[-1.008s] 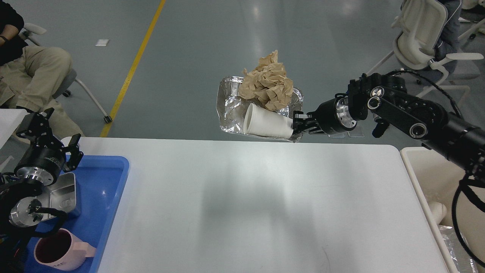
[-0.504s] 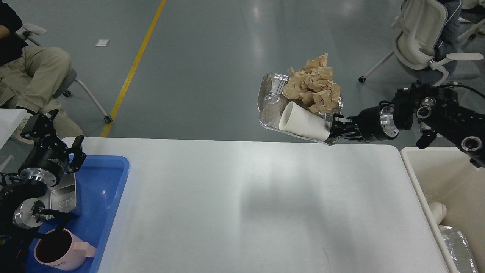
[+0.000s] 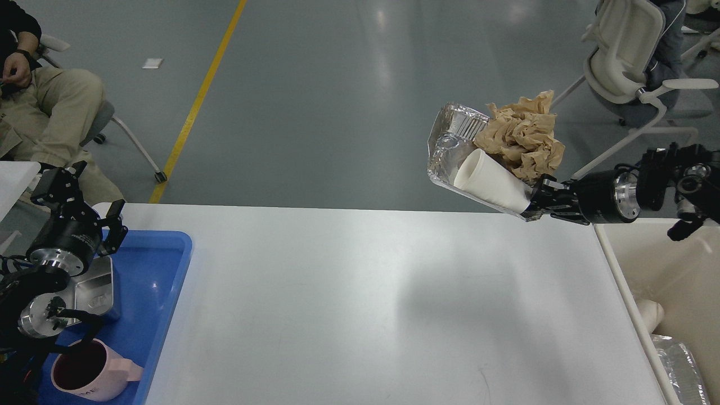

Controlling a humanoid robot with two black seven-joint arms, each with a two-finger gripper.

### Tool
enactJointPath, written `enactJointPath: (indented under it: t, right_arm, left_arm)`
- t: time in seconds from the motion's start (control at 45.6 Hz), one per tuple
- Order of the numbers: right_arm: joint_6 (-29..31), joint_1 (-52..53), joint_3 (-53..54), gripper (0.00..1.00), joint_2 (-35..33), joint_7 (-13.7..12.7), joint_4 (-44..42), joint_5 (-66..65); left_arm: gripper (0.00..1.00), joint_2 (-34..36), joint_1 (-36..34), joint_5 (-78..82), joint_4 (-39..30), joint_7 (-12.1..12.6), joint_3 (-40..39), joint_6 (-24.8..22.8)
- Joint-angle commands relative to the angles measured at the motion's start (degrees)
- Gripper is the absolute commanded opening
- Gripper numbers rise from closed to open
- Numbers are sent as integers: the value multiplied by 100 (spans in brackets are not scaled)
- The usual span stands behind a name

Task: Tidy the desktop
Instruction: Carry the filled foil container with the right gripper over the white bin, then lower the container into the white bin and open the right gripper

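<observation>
Right claw [image 3: 534, 203] clamps the foil tray [image 3: 450, 152] corner; cup [image 3: 492, 183] hides its fingertips. Left claw [image 3: 79, 188] sits open, tabletop [image 3: 360, 304] between.

Even, bright overhead indoor light; no dim corners. Desk [image 3: 360, 315] reads near-white, with a mild sheen toward its far half and a soft grey shadow patch right of centre, edges diffuse. Grey floor [image 3: 337, 84] carries pale vertical streaks of reflected ceiling light near the top of view. Foil tray [image 3: 450, 152] throws small hard glints. Metal ring behind the right end effector [image 3: 534, 205] shines bright; the left end effector [image 3: 79, 194] is dark, detail low. Focus sharp throughout, no motion blur. Slight noise in the dark arm parts. Edge distortion not noticeable.
</observation>
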Motion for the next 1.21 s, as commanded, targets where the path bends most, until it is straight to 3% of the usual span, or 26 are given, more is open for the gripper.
enactJointPath:
  t: [0.0,0.241,1.184]
  right_arm:
    - [5,-137,141,0,-166,16,4,-1]
    - [-3,-260,220,0,-587,148,4,104]
    - [-65,-1244,247,0,-1880,227,-515,1387]
  left_arm:
    - [97,0,24,11,-1,0,8,0]
    - [97,35,51,2,-1,-26,0,-52]
    - [97,26,77,2,-1,-26,0,-70]
